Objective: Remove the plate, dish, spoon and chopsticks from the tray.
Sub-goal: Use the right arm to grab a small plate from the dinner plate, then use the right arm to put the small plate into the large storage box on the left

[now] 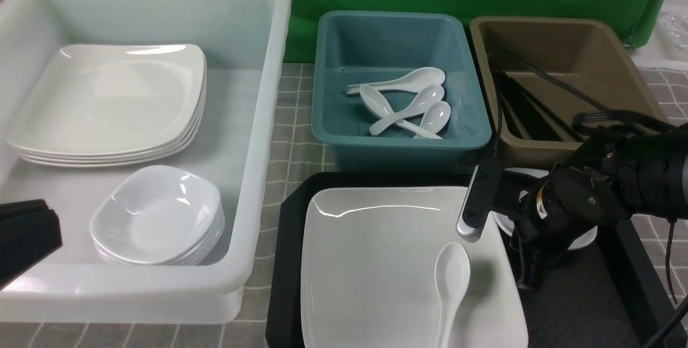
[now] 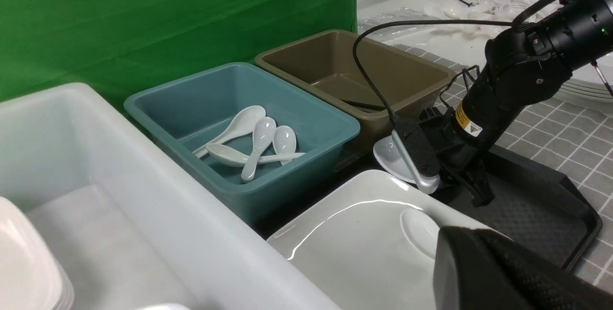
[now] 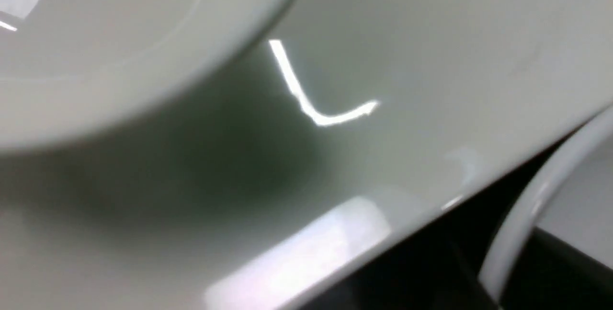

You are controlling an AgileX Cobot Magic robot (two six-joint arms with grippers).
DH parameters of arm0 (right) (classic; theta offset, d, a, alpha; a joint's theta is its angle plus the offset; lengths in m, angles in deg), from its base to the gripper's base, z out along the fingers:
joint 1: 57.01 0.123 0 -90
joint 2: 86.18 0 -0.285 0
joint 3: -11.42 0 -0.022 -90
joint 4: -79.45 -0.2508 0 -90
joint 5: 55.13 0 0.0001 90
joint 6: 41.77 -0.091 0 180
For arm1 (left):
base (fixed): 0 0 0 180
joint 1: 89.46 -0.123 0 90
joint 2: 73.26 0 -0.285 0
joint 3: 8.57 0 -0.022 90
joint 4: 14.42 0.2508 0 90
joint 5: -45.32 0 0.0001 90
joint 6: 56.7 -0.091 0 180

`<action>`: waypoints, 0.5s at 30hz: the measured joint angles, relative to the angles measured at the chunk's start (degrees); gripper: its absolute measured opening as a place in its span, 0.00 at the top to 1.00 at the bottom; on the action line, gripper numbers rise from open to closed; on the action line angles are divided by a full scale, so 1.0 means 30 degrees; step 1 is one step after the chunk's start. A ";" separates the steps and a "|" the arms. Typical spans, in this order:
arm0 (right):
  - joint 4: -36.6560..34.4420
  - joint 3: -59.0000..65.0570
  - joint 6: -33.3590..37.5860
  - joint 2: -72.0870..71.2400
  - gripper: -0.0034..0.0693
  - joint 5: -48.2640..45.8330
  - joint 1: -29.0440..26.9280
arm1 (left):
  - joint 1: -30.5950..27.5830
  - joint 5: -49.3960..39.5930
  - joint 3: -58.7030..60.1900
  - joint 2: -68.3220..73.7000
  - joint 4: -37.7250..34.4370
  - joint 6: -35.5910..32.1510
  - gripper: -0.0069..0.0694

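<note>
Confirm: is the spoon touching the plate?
Touching. The front view shows the spoon lying bowl-up directly on the plate, near the plate's right edge, with no gap under it.

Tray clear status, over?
Left gripper shut, by white tub. Right gripper at right rim of plate, jaws apart. In the way: spoon lying on plate; dish alongside on tray.

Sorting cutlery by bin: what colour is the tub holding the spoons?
The tub is teal; the front view shows it best.
</note>
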 joint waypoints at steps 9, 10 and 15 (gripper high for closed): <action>-0.0109 -0.0022 -0.1773 -0.2686 0.87 -0.3860 0.1578 | 0.0000 -0.0072 0.0000 0.0000 -0.0284 0.0000 0.90; -0.0344 -0.0042 -0.2249 -0.3294 0.87 -0.4683 0.2036 | 0.0000 -0.0072 0.0000 0.0000 -0.0284 0.0000 0.90; -0.0636 -0.1096 -0.4656 -0.6358 0.87 -0.7695 0.4329 | 0.0000 -0.0108 0.0000 0.0000 -0.0153 -0.0449 0.90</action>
